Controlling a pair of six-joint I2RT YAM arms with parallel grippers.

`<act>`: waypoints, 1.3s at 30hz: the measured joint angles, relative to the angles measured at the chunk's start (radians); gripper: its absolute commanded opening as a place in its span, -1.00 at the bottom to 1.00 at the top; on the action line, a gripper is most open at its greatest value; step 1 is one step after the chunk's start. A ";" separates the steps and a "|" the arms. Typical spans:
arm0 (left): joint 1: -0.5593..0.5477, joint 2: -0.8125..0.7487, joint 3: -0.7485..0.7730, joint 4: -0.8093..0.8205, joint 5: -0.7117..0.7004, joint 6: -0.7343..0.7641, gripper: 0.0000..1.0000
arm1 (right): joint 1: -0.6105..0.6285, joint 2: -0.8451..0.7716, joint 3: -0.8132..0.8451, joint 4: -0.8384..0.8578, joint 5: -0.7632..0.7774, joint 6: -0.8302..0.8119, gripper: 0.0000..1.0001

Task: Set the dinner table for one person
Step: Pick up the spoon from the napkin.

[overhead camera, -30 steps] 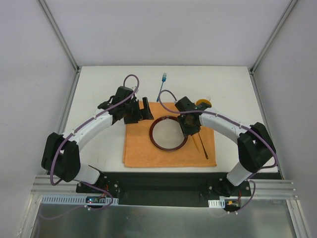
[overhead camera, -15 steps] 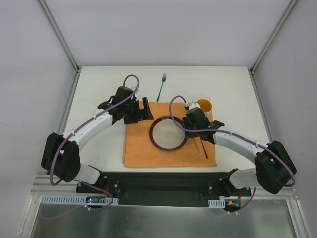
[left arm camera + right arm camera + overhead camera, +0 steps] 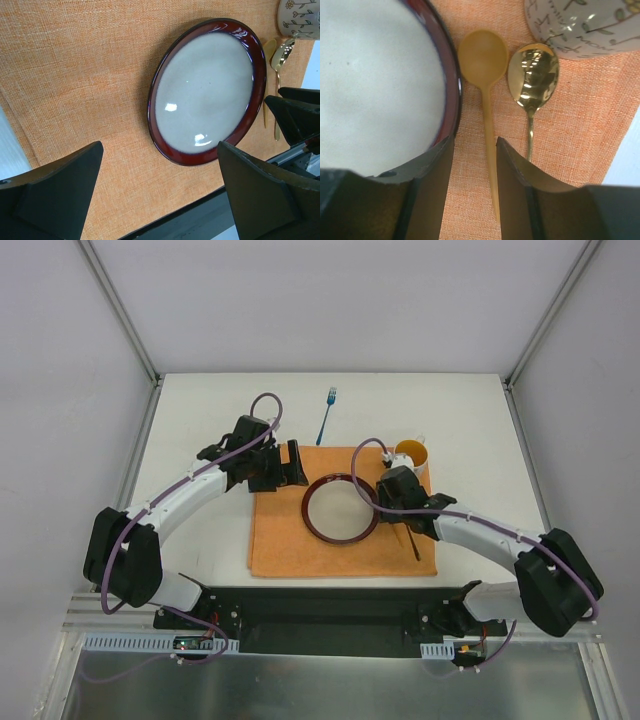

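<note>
My right fingers (image 3: 516, 180) sit half-open astride the slim amber plastic spoon (image 3: 488, 120), gripping nothing, my left fingers (image 3: 55, 195) wide and empty; I'd centre, then squeeze low over the orange cloth placemat (image 3: 280, 550) on the white tabletop surface (image 3: 200, 410).

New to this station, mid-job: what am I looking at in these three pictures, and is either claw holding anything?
These are two robot arms, each ending in a two-finger claw. One picture looks down from above and behind them; the other two come from wrist cameras, so the dark shapes at the bottom are the claw's own fingers. On the white table lies an orange placemat carrying a red-rimmed plate, a yellow spoon and a gold spoon to its right, and a patterned mug beyond them. A blue fork lies off the mat, farther back. The left gripper hangs open, empty. The right gripper is open too, straddling the yellow spoon's handle without clamping it.
</note>
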 measured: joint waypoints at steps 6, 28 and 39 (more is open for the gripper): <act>0.000 0.000 0.005 -0.027 0.002 0.018 0.98 | -0.017 0.006 0.000 -0.005 0.023 0.035 -0.18; 0.000 -0.002 0.020 -0.052 0.002 0.071 0.99 | -0.031 0.087 0.000 -0.020 0.026 0.063 -0.28; 0.000 -0.020 0.020 -0.070 -0.002 0.084 0.99 | -0.031 0.091 0.000 -0.020 0.026 0.066 -0.79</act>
